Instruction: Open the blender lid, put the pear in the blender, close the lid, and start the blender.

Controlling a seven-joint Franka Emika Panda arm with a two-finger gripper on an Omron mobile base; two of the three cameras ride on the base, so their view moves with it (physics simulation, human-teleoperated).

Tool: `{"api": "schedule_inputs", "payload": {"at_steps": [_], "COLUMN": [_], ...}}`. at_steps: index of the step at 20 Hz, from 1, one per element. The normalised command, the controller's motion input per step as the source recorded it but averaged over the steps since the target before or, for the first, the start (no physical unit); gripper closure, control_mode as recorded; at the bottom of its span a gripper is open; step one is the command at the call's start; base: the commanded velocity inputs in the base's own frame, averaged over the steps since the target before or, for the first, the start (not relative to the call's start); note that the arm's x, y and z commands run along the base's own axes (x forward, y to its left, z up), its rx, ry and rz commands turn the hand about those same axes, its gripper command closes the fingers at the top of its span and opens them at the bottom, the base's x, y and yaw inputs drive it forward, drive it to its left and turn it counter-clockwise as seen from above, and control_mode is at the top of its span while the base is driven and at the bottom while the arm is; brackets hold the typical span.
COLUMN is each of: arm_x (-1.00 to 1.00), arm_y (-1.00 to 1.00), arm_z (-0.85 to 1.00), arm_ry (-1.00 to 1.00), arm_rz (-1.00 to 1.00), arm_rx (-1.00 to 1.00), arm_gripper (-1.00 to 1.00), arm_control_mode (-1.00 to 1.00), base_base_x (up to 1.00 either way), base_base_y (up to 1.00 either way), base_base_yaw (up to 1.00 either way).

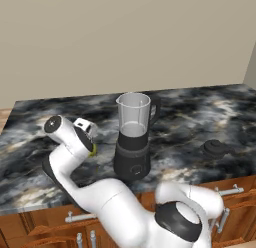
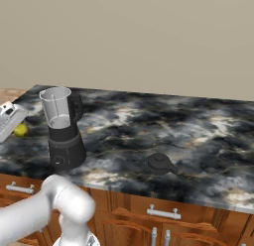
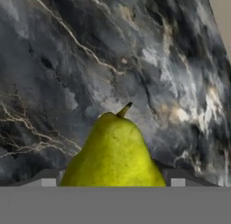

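A plain beige wall backs a dark marbled stone worktop [image 1: 200, 117] set over wooden cabinet fronts with metal pull handles.

In the left base view the blender [image 1: 133, 137] stands upright near the middle of the worktop: a clear tapered jar, open at the top, on a dark grey cylindrical base with its round button facing the front edge. The black side handle points toward 3 o'clock, and the long axis runs straight up and down.

The blender lid [image 1: 215, 148] lies flat on the worktop well apart from the blender, at about 4 o'clock from it, with its knob upward. In the right base view the same lid [image 2: 160, 163] sits near the front edge, again at about 4 o'clock from the blender base.

The pear [image 3: 115, 153] is held in the gripper above the worktop, at about 9 o'clock from the blender. In the hand view its long axis runs up the frame, the broad end at the bottom and the short brown stem pointing toward 1 o'clock.

The fingers [image 3: 110, 181] stand one on each side of the pear's wide lower part and press on it.
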Motion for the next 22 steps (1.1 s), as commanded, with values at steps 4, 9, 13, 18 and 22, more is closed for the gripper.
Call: {"api": "schedule_inputs", "payload": {"at_steps": [4, 9, 13, 18, 22], "arm_x": [-0.35, -0.19, -0.06, 0.0, 0.0], "arm_y": [-0.17, -0.37, -0.34, -0.29, -0.4], "arm_z": [0.89, 0.93, 1.0, 0.99, 0.62], "arm_ry": [-0.47, -0.33, -0.14, -0.04, 0.0], "arm_rz": [0.04, 0.01, 0.0, -0.03, -0.02], "arm_rx": [0.29, 0.29, 0.27, 0.22, 0.17], "arm_gripper": [1.0, 1.0, 1.0, 1.0, 1.0], "arm_control_mode": [-1.0, -1.0, -1.0, -1.0, -1.0], "base_base_x": [0.0, 0.0, 0.0, 0.0, 0.0], "base_base_y": [0.0, 0.0, 0.0, 0.0, 0.0], "base_base_yaw": [0.0, 0.0, 0.0, 0.0, 0.0]}}
